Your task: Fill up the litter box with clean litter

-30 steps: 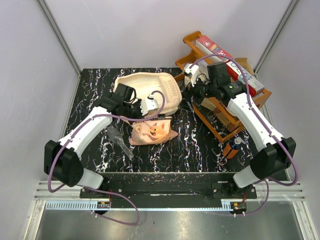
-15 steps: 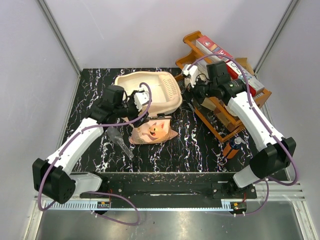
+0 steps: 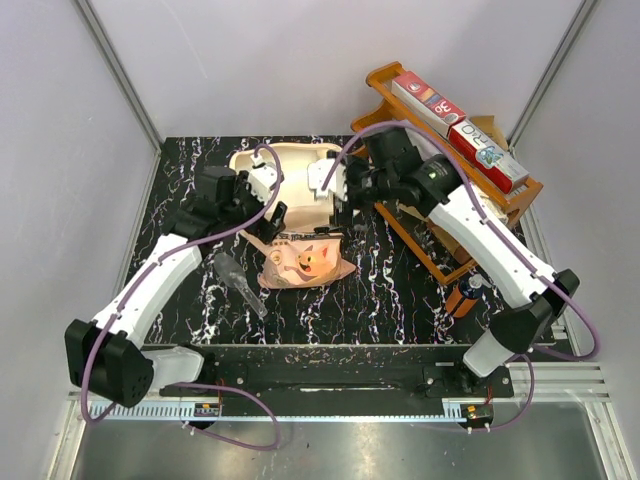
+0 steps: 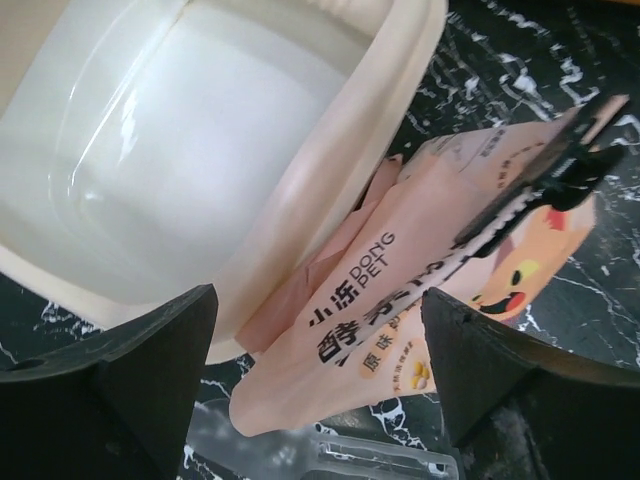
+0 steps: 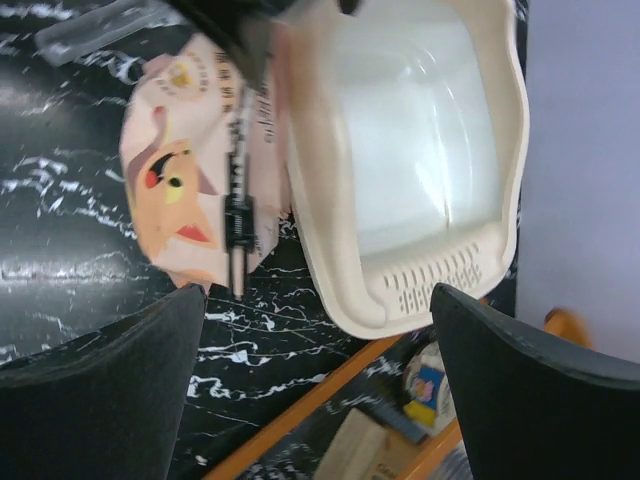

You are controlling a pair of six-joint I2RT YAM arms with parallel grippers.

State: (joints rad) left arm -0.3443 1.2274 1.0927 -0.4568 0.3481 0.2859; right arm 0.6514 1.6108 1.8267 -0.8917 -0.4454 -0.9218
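Left end effector [image 4: 315, 315] is spread wide and grips nothing, hovering over the near rim of the litter box [image 3: 292, 151] and the pink printed bag [image 3: 305, 262]. Right end effector [image 5: 318, 300] is also fully spread with nothing held, above box and bag. Litter box sits far-centre on the table [image 3: 400, 290], smooth pale floor showing. The bag lies against its near wall, black clip along one edge. Wooden rack [image 3: 425, 243] is to the right.

- Pink-orange bag [image 4: 390, 300], mid-worktop, leaning against the wall of the litter box [image 4: 330, 190]: brand line in black, "DONG PET" in Latin capitals, with the characters "小冻" beside it.
- Same bag, below the brand line: larger black Chinese characters, only partly legible.
- Red-and-white boxes [image 3: 455, 118] on the wooden rack [image 3: 383, 78], far right corner of the worktop: printing present, too small to read.
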